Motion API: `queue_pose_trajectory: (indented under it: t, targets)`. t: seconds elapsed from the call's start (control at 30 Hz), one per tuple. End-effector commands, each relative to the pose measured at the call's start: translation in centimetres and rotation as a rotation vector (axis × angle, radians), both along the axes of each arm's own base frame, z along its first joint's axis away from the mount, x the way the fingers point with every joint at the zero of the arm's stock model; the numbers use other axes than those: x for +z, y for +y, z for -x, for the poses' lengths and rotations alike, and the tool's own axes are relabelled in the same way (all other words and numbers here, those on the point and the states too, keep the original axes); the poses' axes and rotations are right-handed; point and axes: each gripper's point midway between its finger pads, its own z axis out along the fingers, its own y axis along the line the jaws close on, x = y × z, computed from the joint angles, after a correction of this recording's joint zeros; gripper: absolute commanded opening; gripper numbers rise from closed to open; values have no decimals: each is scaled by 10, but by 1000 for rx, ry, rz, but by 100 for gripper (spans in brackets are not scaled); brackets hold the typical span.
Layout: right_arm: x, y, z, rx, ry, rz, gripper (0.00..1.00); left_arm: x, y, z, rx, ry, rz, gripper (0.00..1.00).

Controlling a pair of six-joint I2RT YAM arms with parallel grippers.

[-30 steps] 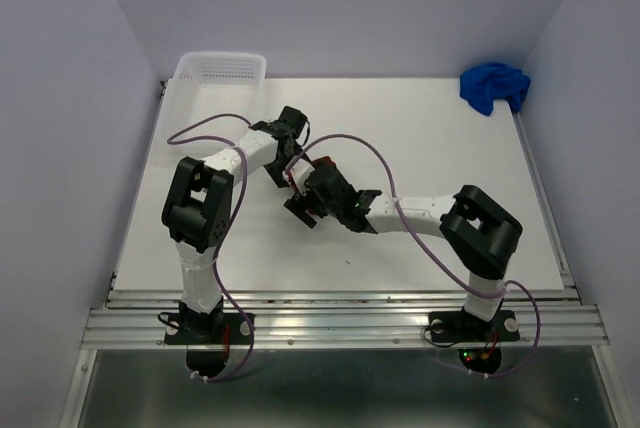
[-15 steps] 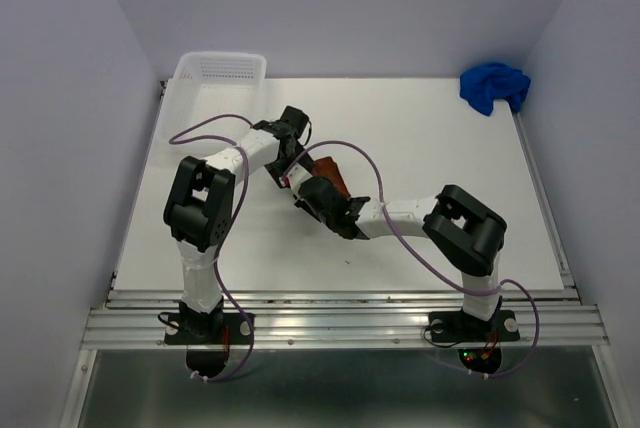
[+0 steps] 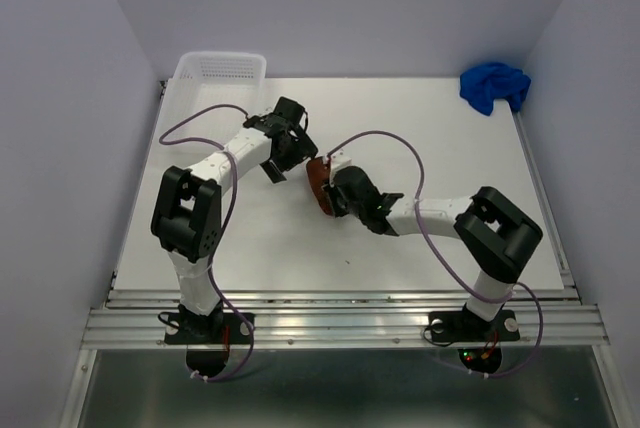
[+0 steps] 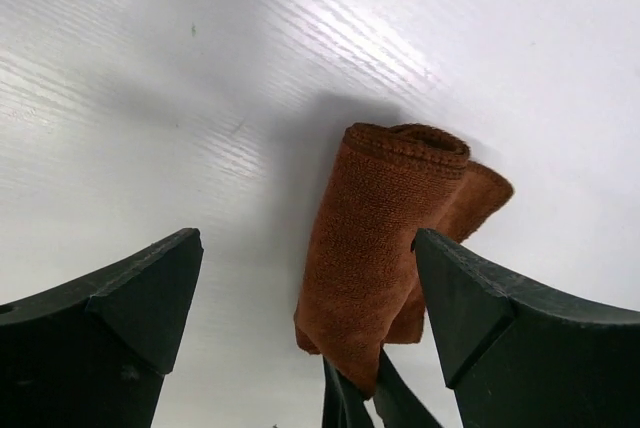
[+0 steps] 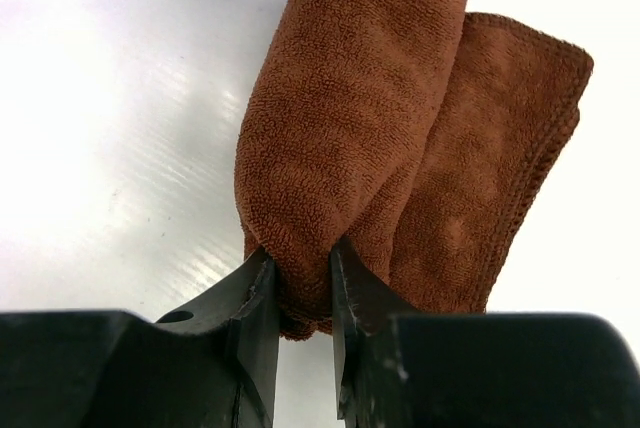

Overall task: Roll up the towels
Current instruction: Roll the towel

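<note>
White plastic basket (image 3: 220,70) stands at the far left corner of the table (image 3: 430,138), as it did a second ago. Next along, the left gripper (image 3: 284,160) has just let go. A second ago it sat low over the middle of the table with its jaws partly closed; now it has risen a little with its fingers spread wide and nothing between them. Its wrist camera looks down on what it released.

That is the rust-brown towel (image 3: 318,180), near the middle of the table, wound into a short fat roll with one loose flap lying alongside. Whether it rests fully on the surface or is lifted slightly I cannot tell.

Just right of it, the right gripper (image 3: 336,194), which stood open a second ago, has closed narrowly on the near end of the roll, and its two fingertips bite into the cloth.

I read this as a handover: the roll is formed and the right arm alone now keeps it from unwinding. That loose flap could spring open if the pinch slips.

Far right, the blue towel (image 3: 495,86) lies crumpled in the back corner, well apart and unmoved, so about half the task seems left.
</note>
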Motion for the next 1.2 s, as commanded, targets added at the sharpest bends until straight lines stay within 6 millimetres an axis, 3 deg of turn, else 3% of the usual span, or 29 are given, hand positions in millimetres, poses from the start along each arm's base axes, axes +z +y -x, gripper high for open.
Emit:
queue_pose_trajectory:
  t: [0.0, 0.17, 0.27, 0.4, 0.6, 0.97, 1.17]
  targets:
    - [32, 13, 6, 49, 91, -325, 6, 47, 5, -16, 1, -131, 35, 99]
    - [32, 2, 12, 55, 166, -495, 6, 52, -2, -22, -41, -157, 68, 99]
    - [30, -10, 4, 0, 183, -538, 7, 46, -8, -24, -78, -157, 80, 99]
    - [21, -26, 10, -41, 218, -620, 8, 41, -28, -22, -159, -162, 166, 99]
    - [6, -35, 18, -71, 258, -645, 9, 39, -52, -16, -262, -178, 223, 99]
    - [-21, -63, 27, -218, 278, -658, 10, 2, -71, 9, -359, -91, 233, 93]
    - [-34, -62, 38, -183, 323, -634, 10, -10, -94, 18, -434, -66, 267, 88]
